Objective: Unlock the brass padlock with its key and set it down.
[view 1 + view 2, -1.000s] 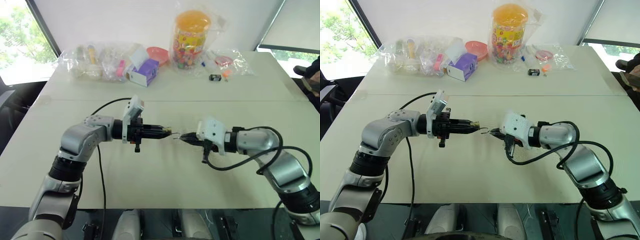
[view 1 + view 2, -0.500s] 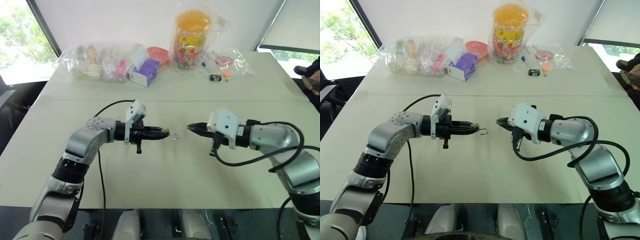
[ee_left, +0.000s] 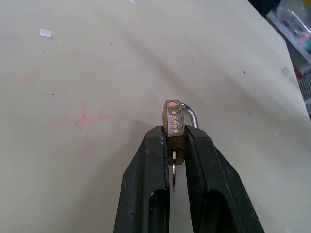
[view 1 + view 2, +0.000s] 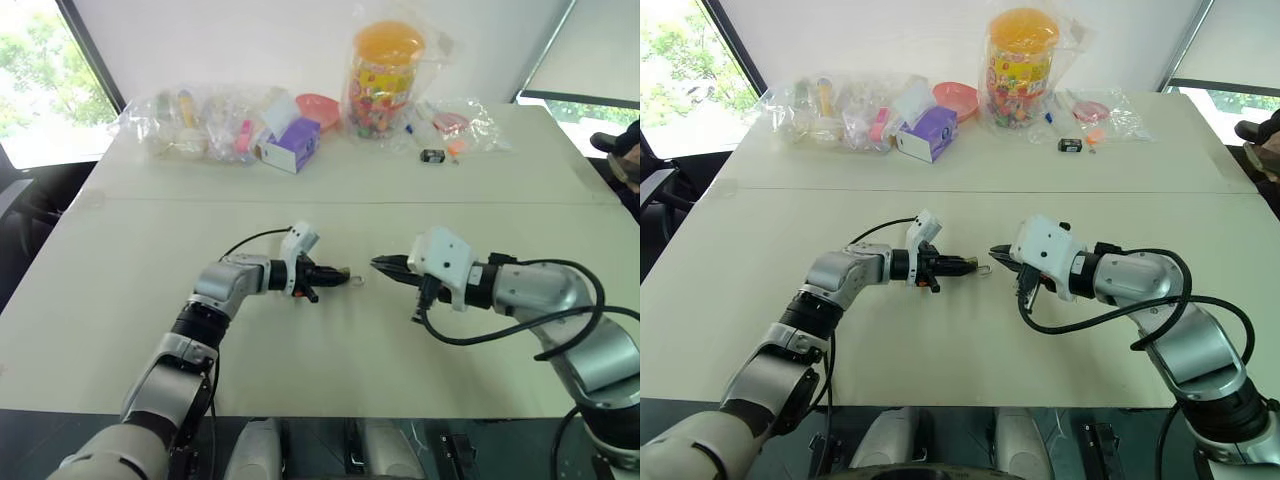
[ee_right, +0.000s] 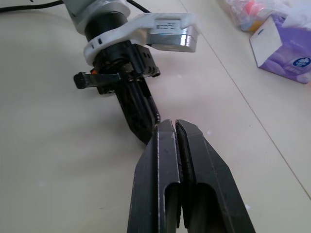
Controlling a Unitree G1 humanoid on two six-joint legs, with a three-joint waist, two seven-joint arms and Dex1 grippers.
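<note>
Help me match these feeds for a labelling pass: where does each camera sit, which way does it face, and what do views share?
Left and right eye views: head-mounted, facing forward and down over the table; both arms show, left gripper facing right gripper.
Left wrist view: on the left wrist, looking along its fingers clamped on the brass padlock, key in its base.
Right wrist view: on the right wrist, along its shut fingers toward the left gripper.
Shared: the right wrist and eye views both show the purple box.
</note>
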